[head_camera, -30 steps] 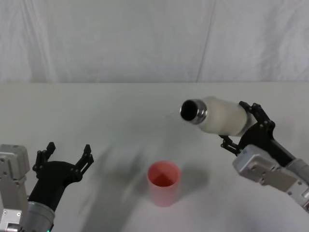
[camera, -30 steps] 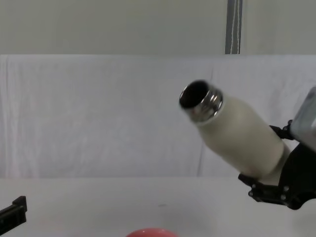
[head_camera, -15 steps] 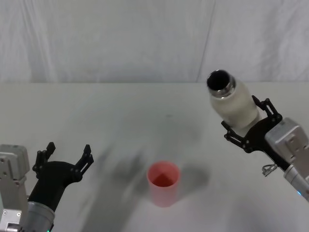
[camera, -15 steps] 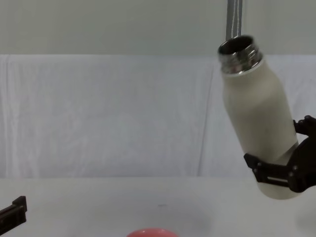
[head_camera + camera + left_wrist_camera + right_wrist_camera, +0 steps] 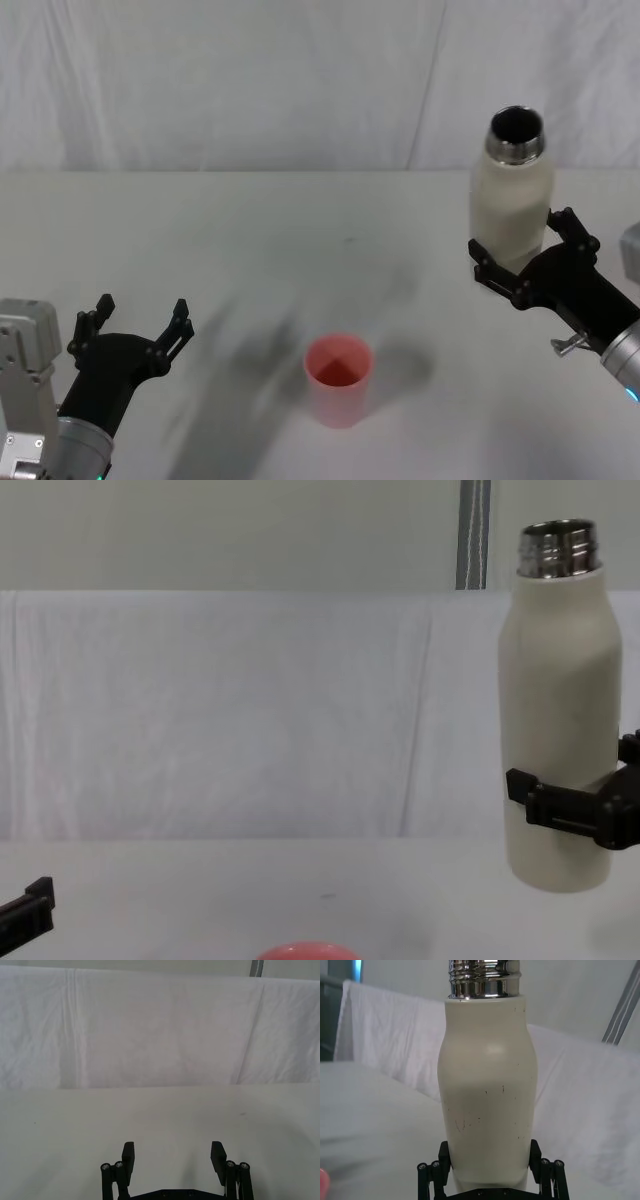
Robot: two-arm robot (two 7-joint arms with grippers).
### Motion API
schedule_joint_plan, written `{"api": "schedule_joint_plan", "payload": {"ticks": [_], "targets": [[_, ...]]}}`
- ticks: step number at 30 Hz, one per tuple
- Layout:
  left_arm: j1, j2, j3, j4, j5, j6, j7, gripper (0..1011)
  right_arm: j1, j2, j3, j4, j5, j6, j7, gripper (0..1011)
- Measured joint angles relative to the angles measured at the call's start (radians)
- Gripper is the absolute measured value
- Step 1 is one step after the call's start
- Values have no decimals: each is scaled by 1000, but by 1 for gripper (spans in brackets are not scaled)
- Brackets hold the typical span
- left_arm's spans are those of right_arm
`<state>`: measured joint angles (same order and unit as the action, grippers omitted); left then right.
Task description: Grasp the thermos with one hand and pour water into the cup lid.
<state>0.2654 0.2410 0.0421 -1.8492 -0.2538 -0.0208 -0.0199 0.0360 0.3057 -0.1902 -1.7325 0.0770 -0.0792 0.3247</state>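
Note:
The cream-white thermos (image 5: 512, 195) stands upright in the air at the right, its open steel neck on top. My right gripper (image 5: 530, 262) is shut on the thermos's lower body, as the chest view shows with the thermos (image 5: 557, 730) and gripper (image 5: 575, 815), and the right wrist view with the thermos (image 5: 487, 1090) between the jaws of my right gripper (image 5: 490, 1162). The pink cup lid (image 5: 338, 378) stands open side up on the table, left of and nearer than the thermos; its rim (image 5: 303, 951) peeks into the chest view. My left gripper (image 5: 135, 325) rests open at the near left, as the left wrist view (image 5: 172, 1156) also shows.
A white cloth hangs as a backdrop behind the table. A grey vertical post (image 5: 473, 535) rises behind the backdrop.
The thermos swung from tilted with its neck toward the cup lid to upright, and moved right and back with my right gripper. The left arm stayed still.

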Motion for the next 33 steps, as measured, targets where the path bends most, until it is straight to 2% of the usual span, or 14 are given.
{"api": "schedule_joint_plan", "payload": {"ticks": [1,4,9,21,33], "targets": [[0,0,0,0,0,0,0,1001,1,-2,5,3,34,11,12,949],[0,0,0,0,0,0,0,1001,4,-5,10,9,93,34,31,949],[0,0,0,0,0,0,0,1001,11,-2,10,18,144,70,44,949],[0,0,0,0,0,0,0,1001,33,22,-19,53,156,124,6,949],[0,0,0,0,0,0,0,1001,60,1,-25,125,162,122,-36,949]]}}
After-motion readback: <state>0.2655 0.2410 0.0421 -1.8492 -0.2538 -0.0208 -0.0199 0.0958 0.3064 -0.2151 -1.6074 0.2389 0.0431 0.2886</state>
